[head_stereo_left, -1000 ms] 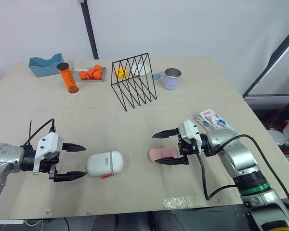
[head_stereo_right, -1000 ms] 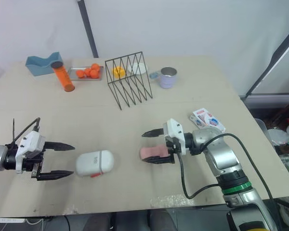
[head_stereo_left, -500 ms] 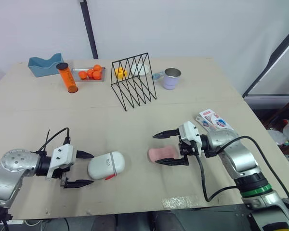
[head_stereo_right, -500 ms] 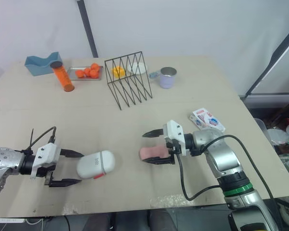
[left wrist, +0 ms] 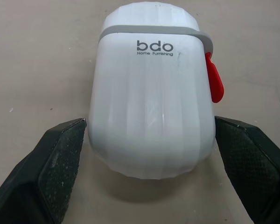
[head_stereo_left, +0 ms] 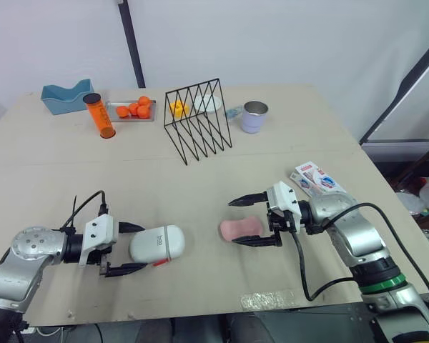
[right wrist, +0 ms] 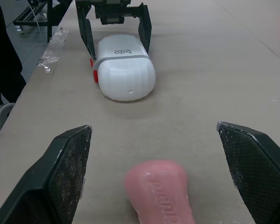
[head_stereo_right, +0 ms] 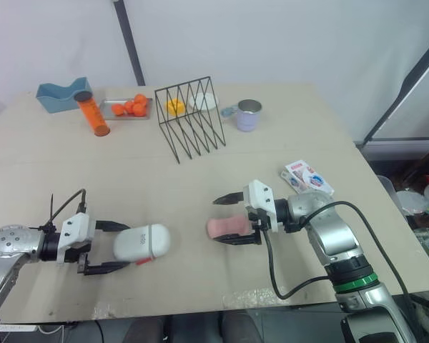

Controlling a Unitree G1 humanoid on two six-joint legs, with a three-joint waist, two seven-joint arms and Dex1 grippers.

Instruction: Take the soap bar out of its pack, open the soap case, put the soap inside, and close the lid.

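Pale wooden table (head_stereo_left: 200, 179), white wall behind. Near the front edge, the white soap case (head_stereo_left: 156, 244): lying flat, lid shut, red tab on its near side. Just left of the case, the left gripper (head_stereo_left: 143, 248), spread wide, one black finger either side of the case's end. Close in, but contact impossible to judge. Right of the case and apart from it, the pink soap bar (head_stereo_left: 241, 229), bare, flat on the wood. Beyond the bar from the case, the right gripper (head_stereo_left: 232, 222), also spread wide, gripping nothing, with the bar lying in the gap and clear of both fingers. Farther right of the case and a little back, the red, white and blue soap pack (head_stereo_left: 317, 177), lying flat. Well behind the case, a black wire rack (head_stereo_left: 199, 121). Behind and right of the case, a metal cup (head_stereo_left: 255, 116). Behind and left of the case, an orange tube (head_stereo_left: 100, 114), a tray of oranges (head_stereo_left: 132, 111) and a blue holder (head_stereo_left: 68, 95). Right of the case on the front edge, a strip of clear tape (head_stereo_left: 272, 300).
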